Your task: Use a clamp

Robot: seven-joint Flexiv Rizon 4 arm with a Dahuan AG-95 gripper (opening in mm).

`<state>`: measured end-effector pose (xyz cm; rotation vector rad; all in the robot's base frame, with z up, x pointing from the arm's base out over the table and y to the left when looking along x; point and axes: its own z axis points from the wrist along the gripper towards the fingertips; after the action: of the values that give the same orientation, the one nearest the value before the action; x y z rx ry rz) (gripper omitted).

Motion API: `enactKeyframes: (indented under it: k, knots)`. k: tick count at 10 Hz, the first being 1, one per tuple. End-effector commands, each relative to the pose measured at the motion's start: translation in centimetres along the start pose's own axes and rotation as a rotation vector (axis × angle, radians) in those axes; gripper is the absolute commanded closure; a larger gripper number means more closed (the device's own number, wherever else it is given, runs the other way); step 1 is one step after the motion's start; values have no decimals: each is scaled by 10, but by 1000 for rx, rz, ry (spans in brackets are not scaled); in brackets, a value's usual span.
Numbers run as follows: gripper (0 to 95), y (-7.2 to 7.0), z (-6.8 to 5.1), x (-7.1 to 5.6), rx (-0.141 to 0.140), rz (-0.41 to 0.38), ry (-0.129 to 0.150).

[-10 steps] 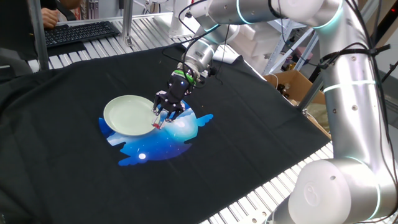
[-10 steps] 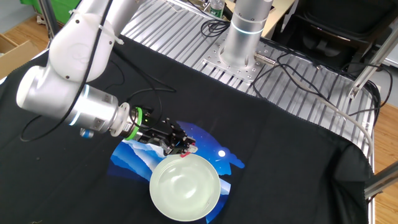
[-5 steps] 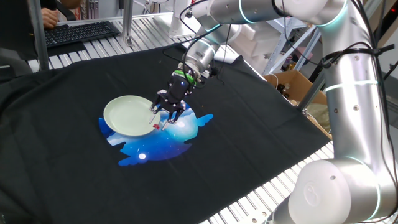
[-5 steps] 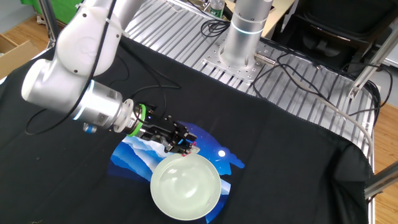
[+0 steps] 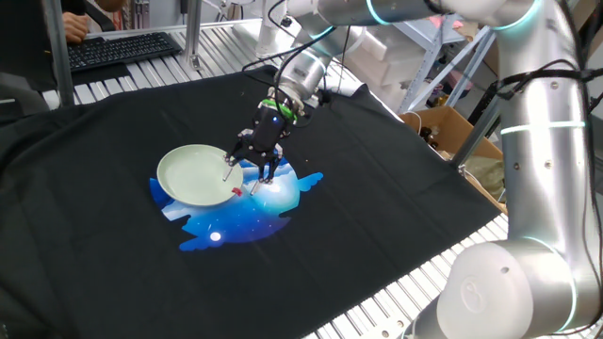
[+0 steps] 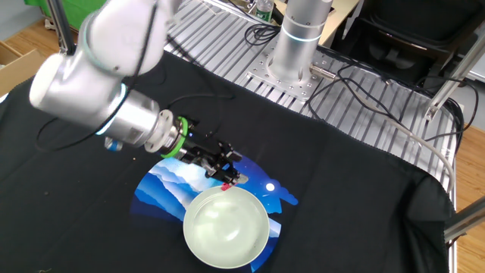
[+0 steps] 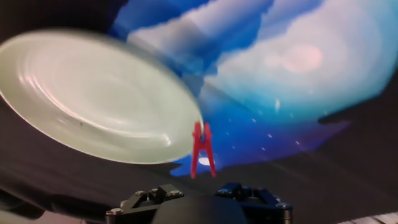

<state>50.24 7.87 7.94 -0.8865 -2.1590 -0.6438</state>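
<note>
The clamp (image 5: pixel 236 191), a tiny red clip, is pinched onto the near rim of the pale green plate (image 5: pixel 188 174) and stands free of the fingers. It also shows in the other fixed view (image 6: pixel 226 186) and in the hand view (image 7: pixel 202 149), gripping the plate (image 7: pixel 93 93) at its edge. My gripper (image 5: pixel 248 171) hangs just above and behind the clamp with its fingers spread apart and nothing between them. In the other fixed view the gripper (image 6: pixel 229 171) sits just back from the plate (image 6: pixel 227 231). In the hand view only the finger bases show at the bottom edge.
The plate lies on a blue and white printed mat (image 5: pixel 247 218) on black cloth. A keyboard (image 5: pixel 122 47) lies at the far left and a cardboard box (image 5: pixel 441 132) beside the table at the right. The arm's base (image 6: pixel 294 61) stands at the front right.
The gripper has let go of the clamp, opened its fingers and drawn back and up from the plate rim. The clamp stays on the rim.
</note>
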Motion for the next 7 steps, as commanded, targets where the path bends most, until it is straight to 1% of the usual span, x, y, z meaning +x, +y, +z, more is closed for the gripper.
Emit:
enactKeyframes:
  k: [1, 2, 3, 4, 5, 6, 7]
  knots:
    - [570, -1, -13, 16, 115, -65, -124]
    - [570, -1, -20, 24, 185, -110, -191]
    - [760, -3, -28, 32, 259, -165, -258]
    - [760, -4, -34, 36, 297, -203, -298]
    - [760, -8, -47, 40, 333, -261, -352]
    - [950, -13, -55, 40, 350, -303, -377]
    - [950, -23, -69, 38, 354, -366, -412]
